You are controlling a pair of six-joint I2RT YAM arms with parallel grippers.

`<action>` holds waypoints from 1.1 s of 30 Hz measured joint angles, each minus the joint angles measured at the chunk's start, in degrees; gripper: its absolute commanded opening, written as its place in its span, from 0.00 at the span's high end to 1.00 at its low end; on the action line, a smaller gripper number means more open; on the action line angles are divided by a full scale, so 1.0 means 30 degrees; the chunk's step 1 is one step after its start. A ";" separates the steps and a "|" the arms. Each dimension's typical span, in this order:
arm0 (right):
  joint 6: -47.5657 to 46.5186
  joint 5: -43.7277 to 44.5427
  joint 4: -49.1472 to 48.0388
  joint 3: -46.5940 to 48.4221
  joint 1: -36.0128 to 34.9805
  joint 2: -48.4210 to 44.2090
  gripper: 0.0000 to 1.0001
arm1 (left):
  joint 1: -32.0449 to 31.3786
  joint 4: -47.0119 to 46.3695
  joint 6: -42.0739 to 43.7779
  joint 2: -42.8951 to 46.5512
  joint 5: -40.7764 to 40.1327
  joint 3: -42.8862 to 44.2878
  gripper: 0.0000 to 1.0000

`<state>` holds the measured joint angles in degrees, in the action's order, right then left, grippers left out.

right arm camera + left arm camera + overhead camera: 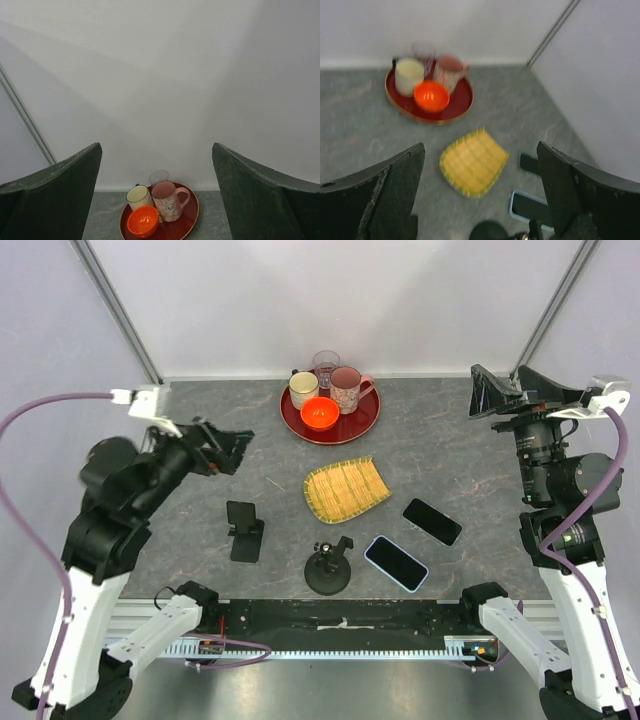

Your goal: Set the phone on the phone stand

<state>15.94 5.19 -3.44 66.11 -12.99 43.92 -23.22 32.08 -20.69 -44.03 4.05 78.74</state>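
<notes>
Two phones lie flat on the table: one in a light-blue case point(395, 563) point(531, 208) near the front, and a black one point(432, 521) point(529, 163) behind it. A black folding phone stand point(244, 530) sits left of centre, and a round-based stand point(328, 570) point(492, 231) is just left of the blue-cased phone. My left gripper point(232, 450) point(480, 150) hangs open above the table's left side, with nothing between its fingers. At the back right, my right gripper point(482, 395) point(156, 150) is raised, open and empty.
A yellow woven mat point(346, 488) point(474, 162) lies at mid-table. Behind it a red tray point(365, 423) point(462, 102) point(192, 220) carries an orange bowl point(320, 413), a cream cup point(303, 389), a pink mug point(347, 389) and a glass point(325, 364). White walls enclose the back.
</notes>
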 measured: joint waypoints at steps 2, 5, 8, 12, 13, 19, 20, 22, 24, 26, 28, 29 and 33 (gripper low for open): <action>0.0000 -0.0044 -0.0138 0.0328 -0.0029 0.0095 0.02 | 0.0000 0.1741 -0.0022 -0.0947 0.0029 -0.0131 0.00; -0.0015 -0.0233 -0.0372 0.0452 -0.0102 0.0204 0.02 | 0.0000 0.4131 -0.0022 -0.2091 0.0022 -0.0597 0.00; -0.0022 -0.0386 -0.0619 0.0423 -0.0117 0.0364 0.02 | 0.0000 0.6309 0.0000 -0.3359 -0.0036 -0.1304 0.00; -0.0029 -0.0984 -0.0976 0.0204 -0.0131 0.0386 0.02 | 0.0000 0.8444 0.0182 -0.4357 -0.0444 -0.2973 0.00; -0.0029 -0.1253 -0.1100 0.0182 -0.0131 0.0401 0.02 | 0.0000 0.8816 0.0219 -0.4473 -0.0597 -0.3337 0.00; -0.0109 -0.3883 -0.1880 0.0175 -0.0138 0.0933 0.02 | 0.0000 0.9726 0.0561 -0.5362 -0.0495 -0.5508 0.00; -0.0117 -0.4175 -0.1916 0.0175 -0.0138 0.1035 0.02 | 0.0000 0.9712 0.0583 -0.5639 -0.0561 -0.5581 0.00; -0.0233 -0.4728 -0.1931 0.0175 -0.0182 0.1158 0.02 | 0.0000 0.9683 0.0663 -0.6142 -0.0911 -0.5639 0.00; -0.0372 -0.5005 -0.1865 0.0175 -0.0233 0.1290 0.02 | 0.0000 0.9624 0.0765 -0.6652 -0.1770 -0.5646 0.00; -0.0554 -0.5151 -0.1814 0.0175 -0.0262 0.1290 0.02 | 0.0000 0.9581 0.0874 -0.7191 -0.2608 -0.5646 0.00; -0.0780 -0.5158 -0.1821 0.0175 -0.0350 0.1209 0.02 | 0.0007 0.9522 0.1020 -0.7715 -0.3053 -0.5646 0.00; -0.0918 -0.5151 -0.1821 0.0175 -0.0401 0.1166 0.02 | 0.0007 0.9471 0.1107 -0.7934 -0.3191 -0.5646 0.00; -0.1377 -0.5151 -0.1829 0.0175 -0.0619 0.1137 0.02 | 0.0007 0.9034 0.1457 -0.8327 -0.3366 -0.5712 0.00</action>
<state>11.81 -10.26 -8.93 66.63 -14.85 47.33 -23.20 59.18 -16.32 -69.01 -6.04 61.60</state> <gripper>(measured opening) 0.982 0.994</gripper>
